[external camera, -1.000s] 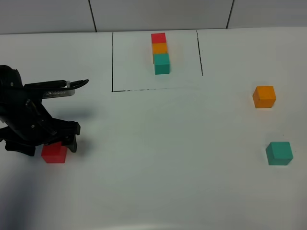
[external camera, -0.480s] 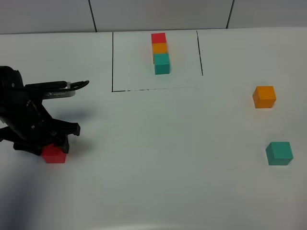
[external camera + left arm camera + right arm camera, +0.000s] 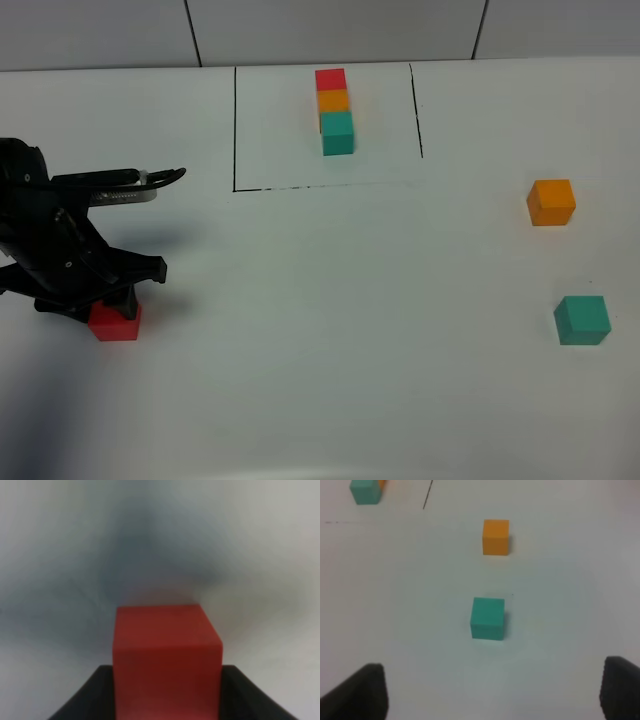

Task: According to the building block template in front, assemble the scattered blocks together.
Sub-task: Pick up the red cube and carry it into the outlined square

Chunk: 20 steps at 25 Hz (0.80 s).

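**Left pincer grips the red cube as assembly begins.** At the lower left of the overhead frame, the left pincer (image 3: 112, 308) stands over the red cube (image 3: 117, 324), its jaws narrowed to the cube's width. The left wrist view shows a dark finger (image 3: 82, 700) flush against each side face, so the pincer appears to hold the cube. The cube still rests on the white worktop (image 3: 330, 330).

The template (image 3: 334, 110), a joined line of red, orange and teal, sits at top centre inside a black outline (image 3: 235, 130), well apart from all three loose cubes. The orange cube (image 3: 551, 202) lies near the right edge of the frame and the teal cube (image 3: 582, 320) sits below it at lower right, neither of them touched. The right pincer (image 3: 492, 690) is out of the overhead shot. Its own camera shows it spread wide and empty, the teal cube ahead and the orange one beyond.

The cubes look rigid, light and matte, so they are unlikely to crush or slip. Their flat, parallel faces suit a pinch across two opposite sides, taken square and centred as on the red one. The likely trouble is their lightness. A finger landing first on one side could skid or turn a cube, and one set down askew may shove its neighbour out of line.
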{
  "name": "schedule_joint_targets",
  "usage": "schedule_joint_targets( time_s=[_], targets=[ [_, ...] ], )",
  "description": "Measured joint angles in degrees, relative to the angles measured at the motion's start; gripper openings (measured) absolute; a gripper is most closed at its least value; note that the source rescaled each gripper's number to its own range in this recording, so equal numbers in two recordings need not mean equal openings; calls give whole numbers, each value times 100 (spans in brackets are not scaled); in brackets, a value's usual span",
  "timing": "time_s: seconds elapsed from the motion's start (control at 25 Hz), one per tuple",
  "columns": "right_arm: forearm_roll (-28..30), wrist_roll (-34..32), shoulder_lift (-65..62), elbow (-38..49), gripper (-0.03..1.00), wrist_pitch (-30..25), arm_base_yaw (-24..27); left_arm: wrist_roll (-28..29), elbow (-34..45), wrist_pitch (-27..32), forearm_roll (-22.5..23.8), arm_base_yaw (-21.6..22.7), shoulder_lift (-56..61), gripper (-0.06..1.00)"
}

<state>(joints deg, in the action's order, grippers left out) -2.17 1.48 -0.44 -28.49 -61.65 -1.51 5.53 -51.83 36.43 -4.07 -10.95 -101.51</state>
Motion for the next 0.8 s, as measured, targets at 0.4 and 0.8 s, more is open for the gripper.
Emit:
schedule_joint_targets(
  time_s=[0.4,0.8],
  targets=[
    [0,-24,0,0,72,0,0,-516,-515,569,-22,-12,-2,0],
    [0,-40,0,0,72,0,0,-2233,-2067,1700,77,-788,-182,0]
  ],
)
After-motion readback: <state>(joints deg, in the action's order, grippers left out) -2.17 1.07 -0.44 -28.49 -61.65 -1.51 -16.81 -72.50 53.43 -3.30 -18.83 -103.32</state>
